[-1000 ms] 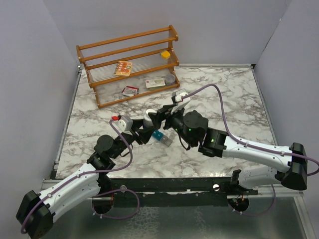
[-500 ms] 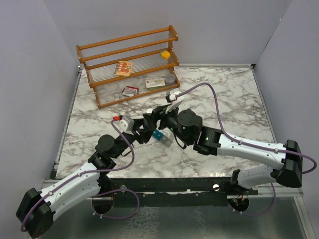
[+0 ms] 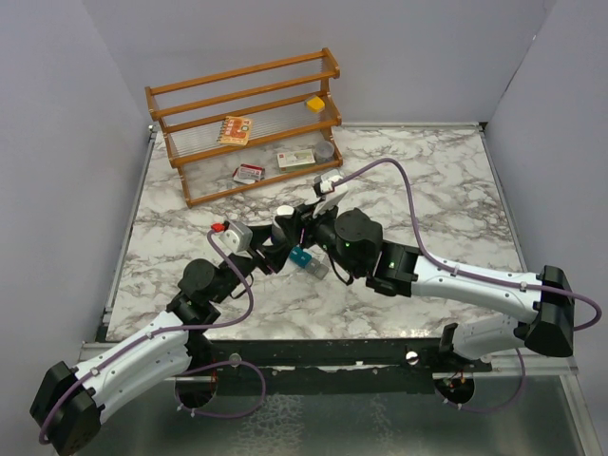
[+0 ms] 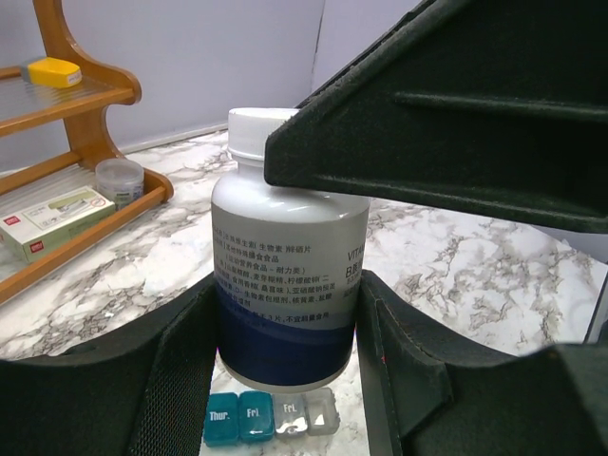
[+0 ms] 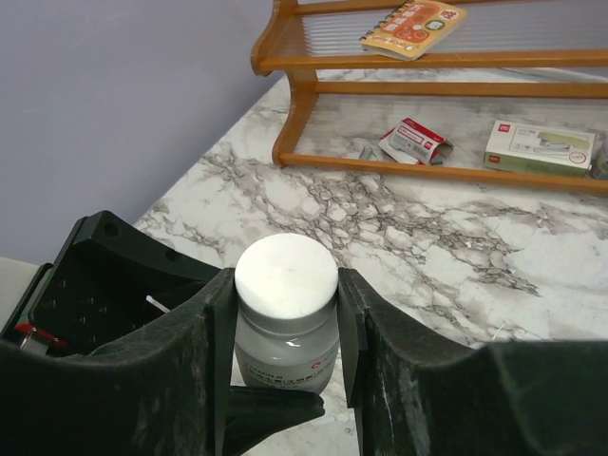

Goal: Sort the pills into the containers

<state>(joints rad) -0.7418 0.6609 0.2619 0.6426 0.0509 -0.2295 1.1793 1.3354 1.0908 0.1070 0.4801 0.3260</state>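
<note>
- Top external view: two arms meet near the middle of the white-and-grey marble table (image 3: 446, 190); one round greyish plastic bottle (image 3: 284, 224) stands upright between them; I cannot tell whether its base touches the table.
- The left gripper (image 3: 270, 249) reaches in from the near-left corner; its two fingers are clamped on the bottle's lower body, one on each side.
- The right gripper (image 3: 294, 226) reaches in from the near-right corner; its two fingers press against opposite sides of the one white screw cap (image 5: 286, 275).
- One strip of joined square containers (image 3: 309, 261) lies flat on the table just beside the bottle, toward the near edge; the left wrist view shows four compartments in a row: two teal-blue, two translucent grey.
- One three-tiered wooden rack (image 3: 242, 76) stands at the far-left corner; it holds five things: one orange notebook (image 3: 234, 129); one small yellow block (image 3: 315, 104); one red-and-white box (image 3: 249, 173); one green-and-white box (image 3: 295, 160); one small clear round jar (image 3: 326, 149).
</note>
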